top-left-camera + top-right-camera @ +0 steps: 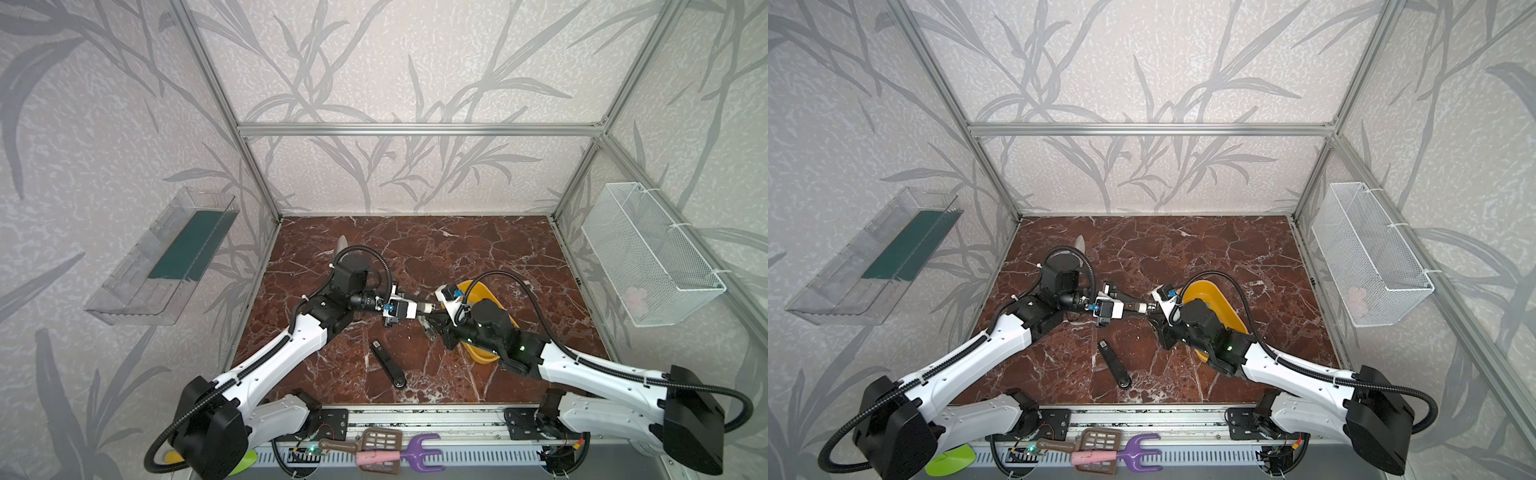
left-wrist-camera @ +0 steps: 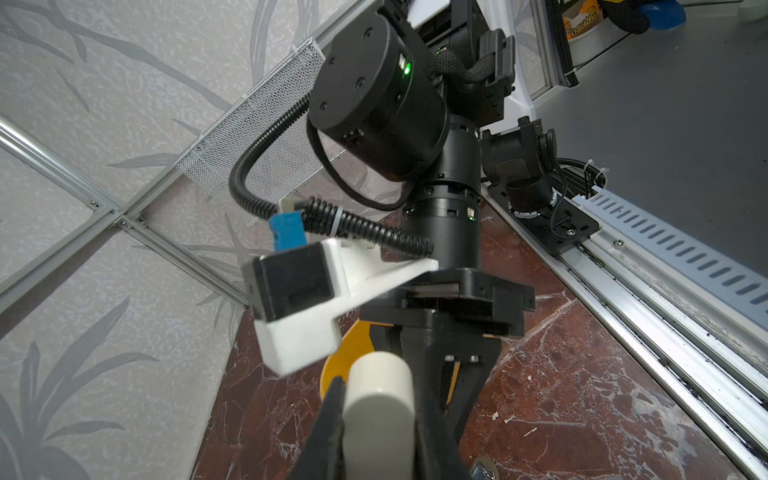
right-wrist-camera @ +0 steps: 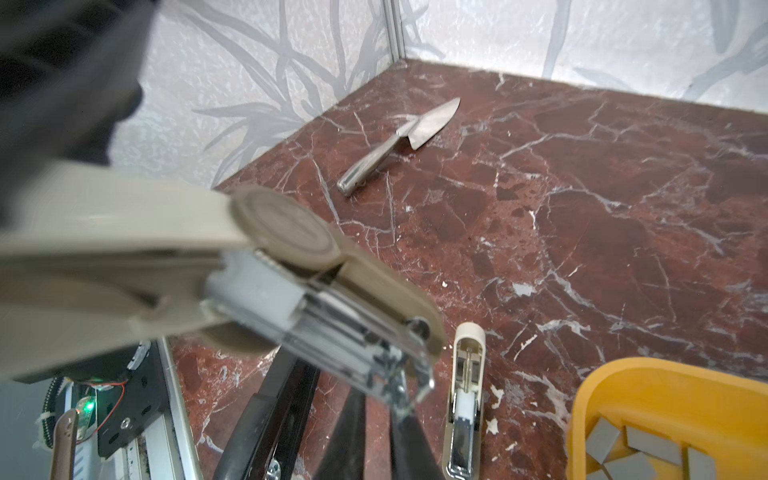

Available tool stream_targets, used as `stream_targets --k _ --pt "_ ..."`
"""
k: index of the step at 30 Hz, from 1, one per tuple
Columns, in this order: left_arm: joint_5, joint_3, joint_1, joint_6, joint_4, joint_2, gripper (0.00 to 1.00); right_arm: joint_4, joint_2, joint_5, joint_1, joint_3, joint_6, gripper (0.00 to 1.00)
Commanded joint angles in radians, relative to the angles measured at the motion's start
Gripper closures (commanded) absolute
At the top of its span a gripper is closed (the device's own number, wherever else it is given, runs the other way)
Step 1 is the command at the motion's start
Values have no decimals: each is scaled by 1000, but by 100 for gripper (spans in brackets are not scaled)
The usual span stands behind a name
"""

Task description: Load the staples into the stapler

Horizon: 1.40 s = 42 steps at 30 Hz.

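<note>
While the black stapler (image 1: 388, 365) lies flat nearest the front edge, at 7 o'clock from where the arms meet, a second cream stapler (image 3: 463, 399) lies on the marble right under that meeting point. Above it, the left gripper (image 2: 380, 419) is clamped on the butt of an opened cream stapler (image 3: 124, 257), and the right gripper (image 3: 386, 419) is opening at its bare metal rail tip. At 3 o'clock the yellow tray (image 3: 665, 382) holds the staples (image 3: 636, 444). Far off at 10 o'clock rests a knife (image 3: 399, 145).
</note>
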Motion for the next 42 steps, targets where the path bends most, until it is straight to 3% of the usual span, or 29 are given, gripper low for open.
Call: stream_targets --k 1,5,9,12,19,29,34,38,42 --pt "49 -8 47 -51 72 14 100 68 -74 38 4 -44 -20 82" --pt "62 1 63 -1 13 23 100 115 -139 3 4 -85 -59 80" --pt "150 38 32 90 -121 44 100 161 -176 -20 4 -114 -86 58" --pt "221 78 6 96 -197 82 100 179 -181 -85 7 -115 -88 48" --pt "210 90 -47 52 -193 96 100 162 -178 -95 50 -97 -139 36" --pt "197 83 -86 -23 -130 84 100 138 -120 -39 131 -62 -185 38" --pt "206 85 -91 -35 -126 88 100 119 -103 -45 132 -43 -182 59" --pt "210 84 -91 -39 -126 86 100 130 -113 -10 131 -56 -184 63" --pt "212 86 -92 -41 -132 92 100 130 -120 -23 132 -54 -180 77"
